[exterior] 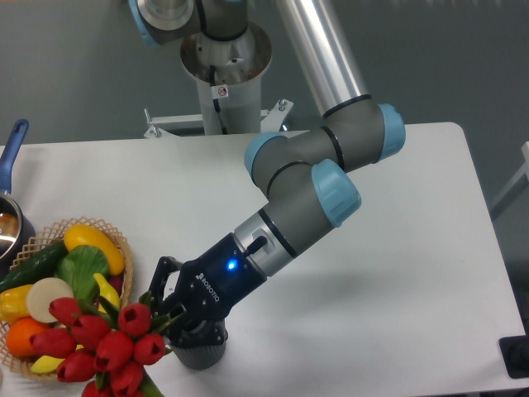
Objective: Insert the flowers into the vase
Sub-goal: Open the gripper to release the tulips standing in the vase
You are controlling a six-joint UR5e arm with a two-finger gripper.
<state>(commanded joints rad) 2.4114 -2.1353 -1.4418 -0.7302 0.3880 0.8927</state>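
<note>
The flowers are a bunch of red tulips with green leaves at the lower left, heads pointing left and down. My gripper is shut on the flowers' stems, which are mostly hidden behind the fingers. The vase, a dark grey ribbed cylinder, stands on the table directly below the gripper, partly hidden by it. The stems lie over the vase's mouth; I cannot tell whether they are inside it.
A wicker basket with fruit and vegetables sits at the left, just behind the tulip heads. A metal pot with a blue handle is at the far left edge. The white table extends right.
</note>
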